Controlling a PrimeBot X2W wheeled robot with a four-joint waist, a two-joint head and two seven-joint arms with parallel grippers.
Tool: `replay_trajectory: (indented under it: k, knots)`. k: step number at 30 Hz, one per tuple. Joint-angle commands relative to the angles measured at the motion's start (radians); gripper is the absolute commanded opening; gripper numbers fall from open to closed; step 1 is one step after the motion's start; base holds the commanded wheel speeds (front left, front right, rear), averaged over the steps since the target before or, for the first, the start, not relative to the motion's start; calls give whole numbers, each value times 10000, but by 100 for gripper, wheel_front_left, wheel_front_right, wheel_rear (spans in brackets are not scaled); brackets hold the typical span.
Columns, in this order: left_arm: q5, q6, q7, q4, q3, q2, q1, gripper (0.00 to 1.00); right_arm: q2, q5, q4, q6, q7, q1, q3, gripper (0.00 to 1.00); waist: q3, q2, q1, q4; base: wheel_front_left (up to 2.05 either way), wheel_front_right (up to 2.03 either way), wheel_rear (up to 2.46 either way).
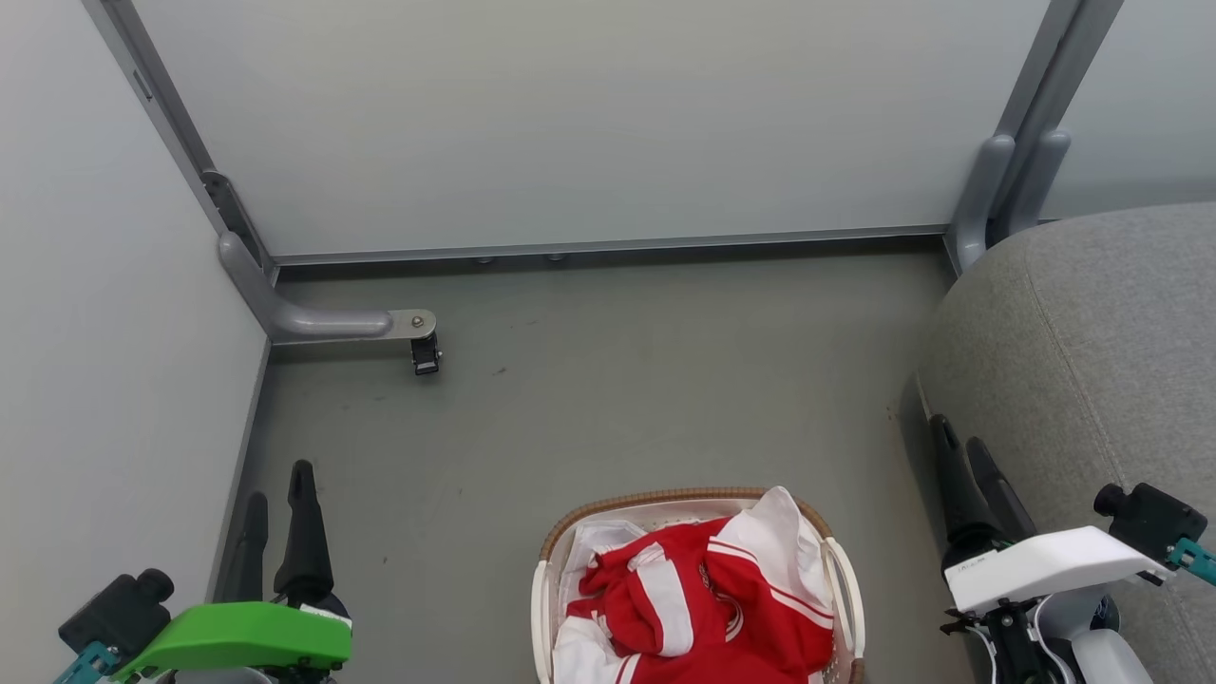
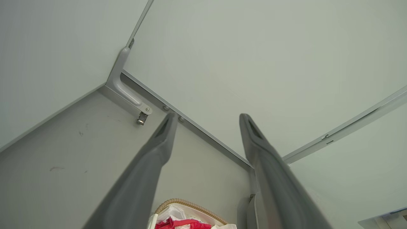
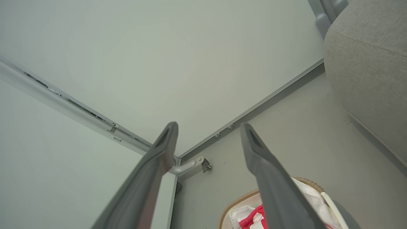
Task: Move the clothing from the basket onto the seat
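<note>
**Q:** What is the room like?

**A:** A dull grey-green floor (image 1: 589, 399), seen from above by the head camera and closed in by pale panels. A metal foot (image 1: 418, 332) sticks out of the corner at 10 o'clock.

**Q:** Going left to right, what is there?

**A:** At 8 o'clock, the left gripper (image 1: 278, 484) hangs above the floor, its two dark fingers parted and nothing between them. At 6 o'clock, the basket (image 1: 655, 498) stands on the floor, cut off by the bottom edge. The clothing (image 1: 703, 598), red with white panels and stripes, lies heaped in it among some white cloth. At 4 o'clock, the right gripper (image 1: 958, 432) is also spread wide and empty, just beside the seat (image 1: 1092, 342). The seat is a big grey cushion that takes up the 3 o'clock side.

**Q:** How much of the job is done?

**A:** None, as far as I can see. No garment lies on the visible part of the seat, and neither gripper touches the heap. I judge that the whole task is left to do: reach into the basket, grip the red cloth, carry it right and drop it on the cushion.
</note>
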Motion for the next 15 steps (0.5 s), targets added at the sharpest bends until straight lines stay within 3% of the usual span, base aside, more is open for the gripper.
replay_trajectory:
  k: [1, 15]
  knots:
    - [352, 10, -109, -94, -5, 75, 118, 100, -70, -352, -125, 3, -111, -41, 72, 100, 1, 49, 0, -2, 0, 0, 0]
    - [1836, -31, -547, -70, -126, 92, 421, 100, -86, -1884, 91, 4, -514, 40, 299, 100, 15, 62, 0, -22, 0, 0, 0]
